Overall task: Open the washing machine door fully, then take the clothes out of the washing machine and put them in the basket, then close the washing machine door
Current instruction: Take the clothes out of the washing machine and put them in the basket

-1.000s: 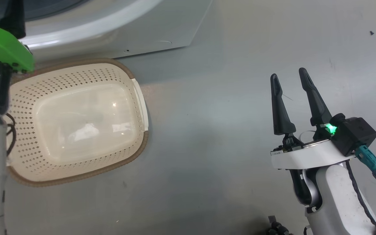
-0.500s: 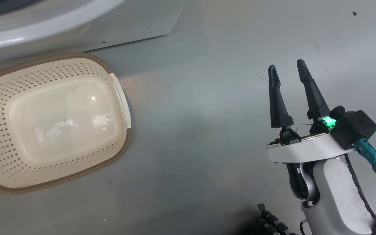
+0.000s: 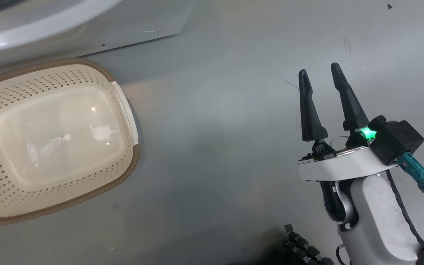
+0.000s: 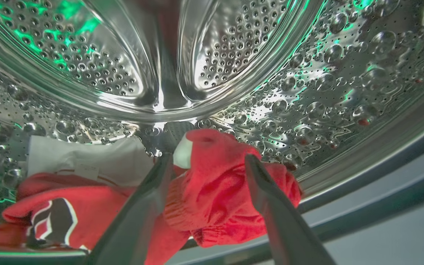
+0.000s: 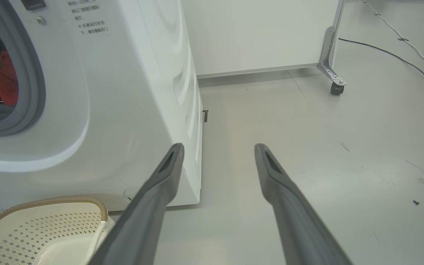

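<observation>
Inside the washing machine point(image 4: 307, 92) the left pincer point(image 4: 207, 162) stands open with the bunched red clothes point(image 4: 212, 198) lying between its two fingers point(image 4: 272, 206), perhaps touching them, while the right pincer point(image 3: 318, 70) hangs open, well apart from the basket point(image 3: 135, 162)

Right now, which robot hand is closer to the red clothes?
Left. The left gripper is inside the drum, open, with the clothes between its fingers. The right gripper is open over the floor, outside the washer.

Left end of the basket point(image 3: 68, 75) off the head view; lettering point(image 5: 88, 18) on the washing machine point(image 5: 131, 110) unreadable.
</observation>
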Robot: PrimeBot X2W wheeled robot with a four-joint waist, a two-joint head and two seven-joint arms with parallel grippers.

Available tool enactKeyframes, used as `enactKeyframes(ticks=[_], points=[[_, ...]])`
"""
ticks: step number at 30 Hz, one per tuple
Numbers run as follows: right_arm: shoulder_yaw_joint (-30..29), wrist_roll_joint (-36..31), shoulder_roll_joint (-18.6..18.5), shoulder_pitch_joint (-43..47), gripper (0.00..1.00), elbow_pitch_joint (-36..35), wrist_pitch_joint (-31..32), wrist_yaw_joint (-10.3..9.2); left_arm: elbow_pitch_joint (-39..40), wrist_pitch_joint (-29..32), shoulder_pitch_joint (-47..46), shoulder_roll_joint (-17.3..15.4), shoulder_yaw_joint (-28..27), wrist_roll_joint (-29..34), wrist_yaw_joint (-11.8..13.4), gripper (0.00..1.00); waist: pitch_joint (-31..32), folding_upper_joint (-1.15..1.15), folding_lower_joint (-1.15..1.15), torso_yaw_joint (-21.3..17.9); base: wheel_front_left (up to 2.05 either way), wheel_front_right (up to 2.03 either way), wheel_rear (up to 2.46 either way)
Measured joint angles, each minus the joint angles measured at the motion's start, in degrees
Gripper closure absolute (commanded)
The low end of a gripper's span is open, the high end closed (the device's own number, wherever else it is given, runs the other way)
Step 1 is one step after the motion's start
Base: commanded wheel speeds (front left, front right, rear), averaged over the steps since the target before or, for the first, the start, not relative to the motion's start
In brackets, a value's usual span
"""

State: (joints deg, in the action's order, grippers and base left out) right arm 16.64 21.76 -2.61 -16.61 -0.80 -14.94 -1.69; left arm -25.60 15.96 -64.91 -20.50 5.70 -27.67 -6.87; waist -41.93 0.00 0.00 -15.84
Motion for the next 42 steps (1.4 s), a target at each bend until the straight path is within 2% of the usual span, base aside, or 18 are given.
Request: enactKeyframes(ticks=[14, 15, 16, 17, 18, 26, 34, 42], points=[[0.62, 0.44, 0.01, -0.8, 0.0, 0.62, 0.0, -0.07, -7.55, 10.37, -3.02, -0.53, 2.3, -2.93, -0.02, 0.0, -0.24, 0.0, 0.0, -0.72, 0.0, 0.0, 0.0], [0.66, 0.44, 0.02, -0.94, 0.0, 0.6, 0.0, -0.07, -7.76, 10.72, -3.39, -0.55, 2.38, -2.94, -0.02, 0.02, -0.26, 0.0, 0.0, -0.79, 0.0, 0.0, 0.0], [0.66, 0.46, 0.02, -1.04, 0.0, 0.6, 0.0, -0.08, -7.97, 10.99, -3.78, -0.55, 2.4, -3.12, -0.02, 0.5, -0.28, 0.0, 0.0, -0.85, 0.0, 0.0, 0.0], [0.67, 0.51, 0.01, -1.1, 0.0, 0.6, 0.0, -0.08, -8.1, 11.23, -4.14, -0.56, 2.48, -3.12, -0.02, 0.68, -0.3, 0.0, 0.0, -0.92, 0.0, 0.0, 0.0], [0.76, 0.53, 0.01, -1.15, 0.0, 0.62, 0.0, -0.08, -8.24, 11.23, -4.42, -0.64, 2.56, -3.12, -0.02, 1.0, -0.32, 0.0, 0.0, -1.0, 0.0, 0.0, 0.0], [0.43, 0.59, 0.02, -1.72, 0.0, 0.82, 0.0, -0.51, -9.06, 9.83, -4.68, -1.33, 3.15, -3.08, -0.05, 1.0, -0.21, 0.0, 0.0, -1.23, 0.0, 0.0, 0.0], [-0.35, 0.26, 0.01, -1.74, 0.0, 1.37, 0.0, -0.49, -8.82, 2.76, -3.71, -0.69, 2.9, -2.92, -0.05, 1.0, 1.09, 0.0, 0.0, -0.27, 0.0, 0.0, 0.0], [-1.21, -1.23, 0.0, -1.69, 0.0, 2.12, 0.0, -0.46, -7.14, -6.01, 2.13, 1.43, 3.57, -1.68, -0.07, 1.0, 3.33, 0.0, -0.01, 1.17, 0.0, 0.0, 0.0]])
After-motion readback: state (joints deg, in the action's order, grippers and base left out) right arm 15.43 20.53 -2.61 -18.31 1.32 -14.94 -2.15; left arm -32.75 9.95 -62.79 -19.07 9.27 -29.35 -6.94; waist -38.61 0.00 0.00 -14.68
